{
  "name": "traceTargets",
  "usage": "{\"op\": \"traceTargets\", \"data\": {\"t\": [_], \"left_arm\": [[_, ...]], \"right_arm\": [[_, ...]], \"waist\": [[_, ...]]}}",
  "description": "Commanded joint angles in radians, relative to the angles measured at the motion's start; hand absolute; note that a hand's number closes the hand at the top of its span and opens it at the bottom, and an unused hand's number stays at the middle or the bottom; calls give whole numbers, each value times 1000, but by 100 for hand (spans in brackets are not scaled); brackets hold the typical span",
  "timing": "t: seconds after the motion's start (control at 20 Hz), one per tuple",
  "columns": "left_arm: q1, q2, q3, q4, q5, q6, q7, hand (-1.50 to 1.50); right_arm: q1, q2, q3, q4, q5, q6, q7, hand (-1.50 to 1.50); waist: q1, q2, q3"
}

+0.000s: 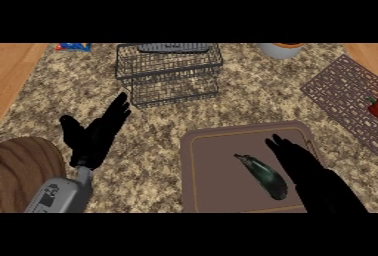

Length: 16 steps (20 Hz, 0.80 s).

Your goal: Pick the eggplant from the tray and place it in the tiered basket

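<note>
A dark purple eggplant (266, 177) lies slantwise on the brown tray (214, 170) at the lower right, its stem end pointing up-left. My right hand (303, 162) hovers open just to the right of the eggplant, fingers straight and pointing up-left, not curled round it. The black wire tiered basket (170, 72) stands at the back centre of the granite counter. My left hand (96, 132) rests open at the left, fingers up, below and left of the basket.
A brown patterned mat (343, 95) lies at the right edge with a red item (371, 106) on it. A grey pot (280, 50) stands at the back right. A blue and red packet (72, 47) sits at the back left. A wooden round object (26, 170) is at the lower left.
</note>
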<state>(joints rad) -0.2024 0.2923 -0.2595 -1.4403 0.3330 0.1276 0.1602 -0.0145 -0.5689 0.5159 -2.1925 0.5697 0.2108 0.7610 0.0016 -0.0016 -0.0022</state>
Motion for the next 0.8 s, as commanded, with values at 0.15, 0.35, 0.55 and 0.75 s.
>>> {"op": "traceTargets", "data": {"t": [0.15, 0.35, 0.55, 0.75], "left_arm": [[46, -5, 18, -29, -23, -24, -3, 0], [36, -29, 43, -23, -42, -36, 17, 0], [-15, -43, 89, 13, -54, -68, 35, 0], [40, -83, 73, 2, -104, -56, 7, 0]], "right_arm": [[25, 86, 154, 66, 209, 39, 136, -150], [-1, 176, 142, 145, 221, 75, 155, -150], [42, 194, 151, 139, 251, 103, 130, -150], [37, 193, 95, 180, 287, 110, 94, -150]], "waist": [[-3, 0, 2], [-2, 1, 2], [-4, 1, 2], [-3, 1, 2]]}}
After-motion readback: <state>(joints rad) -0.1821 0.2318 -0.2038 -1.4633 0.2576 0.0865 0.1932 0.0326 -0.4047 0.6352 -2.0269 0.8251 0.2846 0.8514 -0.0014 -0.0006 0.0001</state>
